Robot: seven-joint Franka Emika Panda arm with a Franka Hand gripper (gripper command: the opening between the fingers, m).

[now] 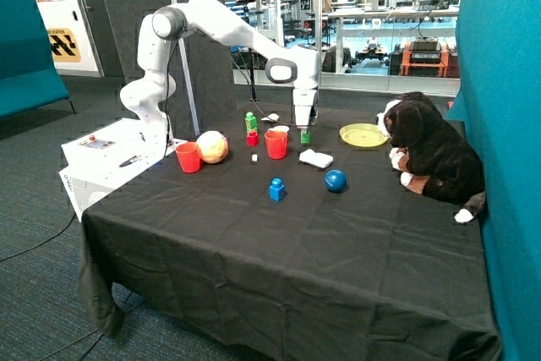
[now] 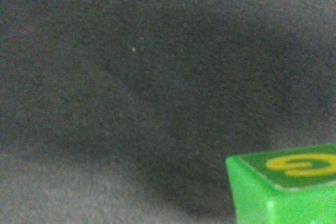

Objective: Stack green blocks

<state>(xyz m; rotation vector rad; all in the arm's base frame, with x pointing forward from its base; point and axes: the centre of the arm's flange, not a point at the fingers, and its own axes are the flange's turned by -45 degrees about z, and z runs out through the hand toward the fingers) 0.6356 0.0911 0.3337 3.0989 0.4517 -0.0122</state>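
Directly under my gripper (image 1: pixel 304 128) sits one green block (image 1: pixel 305 136), right at the fingertips, just above or on the black cloth of the bench (image 1: pixel 279 243); I cannot tell whether the gripper is closed on it or merely around it. From the wrist view that same block fills one corner, close to the camera, with dark cloth beyond it. Its top face carries a yellow ring-shaped mark, too partial for me to read as a letter or a digit.

Away from the gripper, past the nearer red cup (image 1: pixel 275 144), a second green block (image 1: pixel 251 121) stands behind a small red block (image 1: pixel 252 138). I cannot make out a third green block in either view.

Near the gripper, on the side toward the bench's front edge, lies a white flat object (image 1: pixel 315 158), and further that way a blue ball (image 1: pixel 336 180) and a blue block (image 1: pixel 276 189). On the far wall a yellow-and-black sign (image 1: pixel 64 43) hangs, its writing unreadable.
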